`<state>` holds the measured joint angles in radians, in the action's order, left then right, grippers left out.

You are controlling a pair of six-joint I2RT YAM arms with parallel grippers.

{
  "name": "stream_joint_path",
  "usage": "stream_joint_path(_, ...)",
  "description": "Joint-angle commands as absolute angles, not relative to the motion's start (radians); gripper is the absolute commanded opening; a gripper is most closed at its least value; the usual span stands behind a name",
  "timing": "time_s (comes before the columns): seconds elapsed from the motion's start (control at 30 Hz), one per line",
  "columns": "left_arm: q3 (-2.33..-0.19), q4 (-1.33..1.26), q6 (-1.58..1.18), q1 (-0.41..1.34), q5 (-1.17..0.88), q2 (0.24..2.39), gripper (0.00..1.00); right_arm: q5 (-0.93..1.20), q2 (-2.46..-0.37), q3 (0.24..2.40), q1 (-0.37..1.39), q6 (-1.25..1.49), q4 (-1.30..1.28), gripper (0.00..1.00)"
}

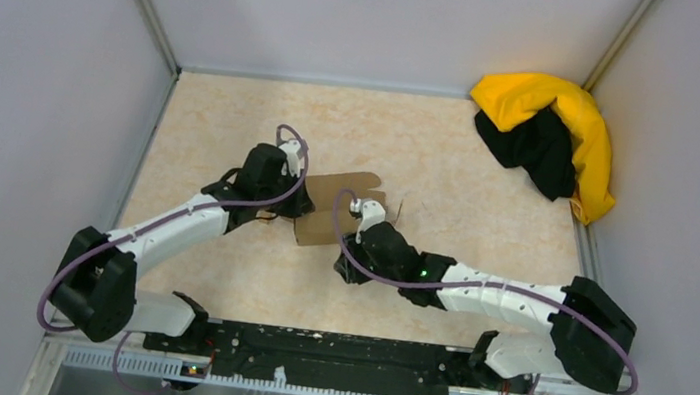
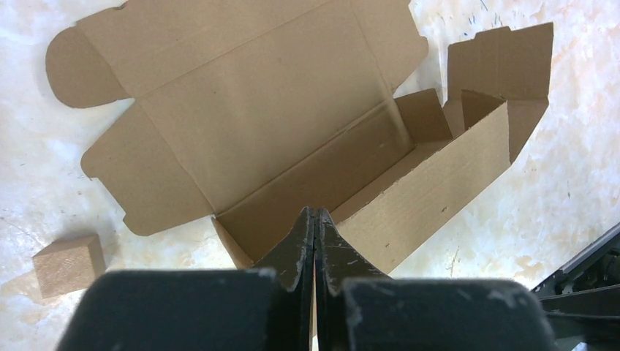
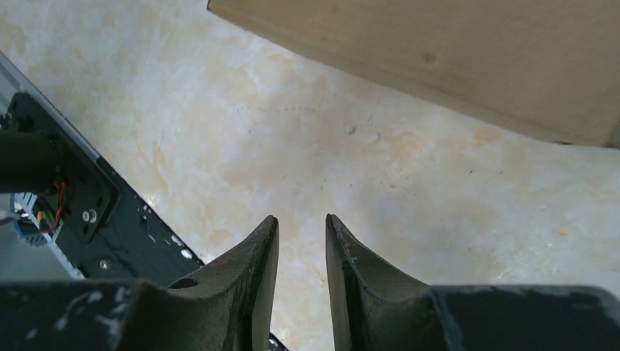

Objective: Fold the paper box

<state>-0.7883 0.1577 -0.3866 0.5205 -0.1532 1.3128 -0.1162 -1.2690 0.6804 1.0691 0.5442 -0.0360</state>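
The paper box (image 1: 340, 206) is brown cardboard, half formed, lying mid-table. In the left wrist view the paper box (image 2: 248, 110) shows its lid and flaps spread flat and one long side wall (image 2: 431, 190) standing upright. My left gripper (image 2: 315, 212) is shut, and that wall's top edge runs in between its fingertips. From above, the left gripper (image 1: 302, 207) sits at the box's near-left corner. My right gripper (image 3: 302, 219) is open over bare table with nothing between its fingers, just near of the box's outer side (image 3: 453, 58). The overhead view places the right gripper (image 1: 344, 267) below the box.
A small brown block lies left of the box. A yellow-and-black cloth heap (image 1: 550, 132) fills the far right corner. The black mounting rail (image 1: 336, 362) runs along the near edge, its middle close to the right gripper. Grey walls enclose the table.
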Motion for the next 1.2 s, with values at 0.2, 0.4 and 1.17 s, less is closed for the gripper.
stream_joint_path(0.2,-0.777,0.182,-0.413,0.612,-0.066,1.289,0.00,-0.208,-1.334,0.501,1.180,0.727,0.280,0.27)
stream_joint_path(0.4,-0.756,0.179,-0.438,0.697,-0.009,1.268,0.00,-0.355,-1.312,0.355,1.249,0.891,0.367,0.23)
stream_joint_path(1.17,-0.838,0.204,-0.491,0.916,0.163,1.350,0.00,-0.648,-1.617,0.066,1.248,1.416,1.110,0.09)
